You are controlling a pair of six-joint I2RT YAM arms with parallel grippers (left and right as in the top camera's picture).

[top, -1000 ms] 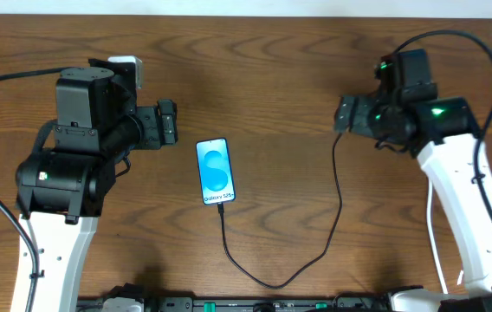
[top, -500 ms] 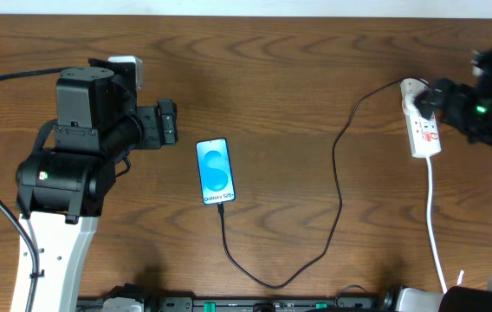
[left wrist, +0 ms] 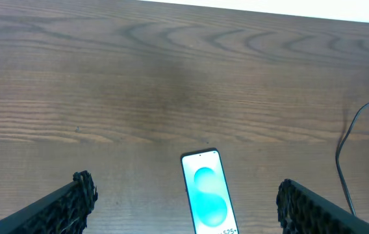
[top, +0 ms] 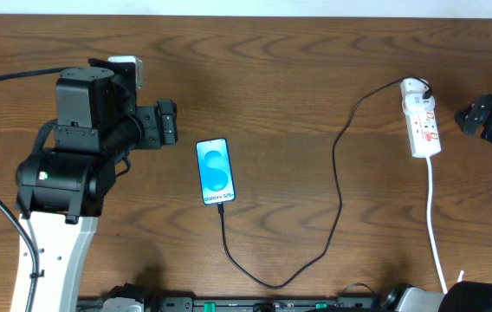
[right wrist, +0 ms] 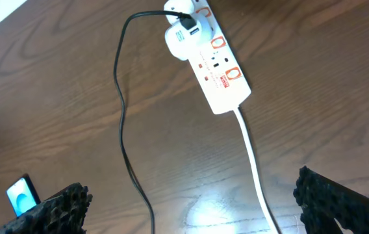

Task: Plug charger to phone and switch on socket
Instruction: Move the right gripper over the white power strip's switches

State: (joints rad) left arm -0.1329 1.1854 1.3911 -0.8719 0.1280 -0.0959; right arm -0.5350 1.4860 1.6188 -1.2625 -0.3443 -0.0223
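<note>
Lit phone [left wrist: 205,192] flat on wood table [left wrist: 171,78], seen between wide-spread left gripper [left wrist: 186,195] fingers [left wrist: 74,203]; charger cable [left wrist: 343,156] at right edge.

light: bright, even | glare: table [right wrist: 204,211] | shadows: soft | focus: sharp

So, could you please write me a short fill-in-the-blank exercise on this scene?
1. The screen of the phone glows ____.
2. The charger runs from the phone's bottom edge to the ____ socket.
3. The left end effector and right end effector are both ____, holding nothing.
Missing words: blue; white; open.
</note>
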